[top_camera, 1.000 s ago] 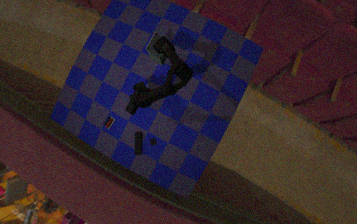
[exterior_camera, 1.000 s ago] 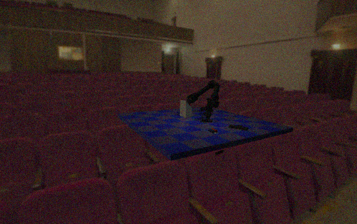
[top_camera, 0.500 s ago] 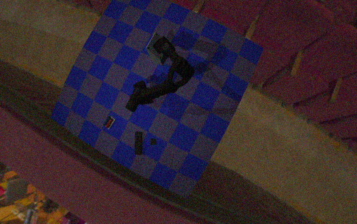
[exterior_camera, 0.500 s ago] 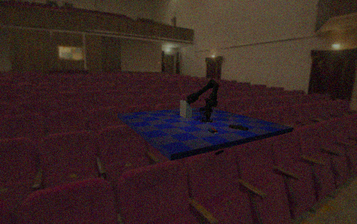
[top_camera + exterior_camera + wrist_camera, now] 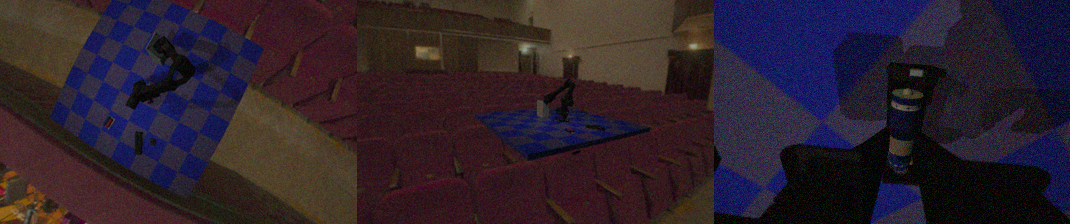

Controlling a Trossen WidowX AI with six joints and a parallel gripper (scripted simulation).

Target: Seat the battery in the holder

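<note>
The battery (image 5: 906,122), blue with pale bands, shows between the fingers in the wrist view. Its terminal end is toward the top of that view, its round end face visible, so this end looks tipped up. The dark holder (image 5: 898,75) lies beneath and around it, with a small pale patch on its far end wall. The terminal end shows short of that wall. The spring and flat end's contact are too dark to make out. My gripper (image 5: 901,131) (image 5: 563,121) is shut on the battery, low over the board. The arm hides the holder in the top view.
On the checkered board (image 5: 180,185) are a small red item with a pale edge (image 5: 109,122) (image 5: 570,130), a long dark block (image 5: 138,143) (image 5: 595,127) and a small dark piece (image 5: 153,141). A pale upright box (image 5: 542,109) stands near the arm.
</note>
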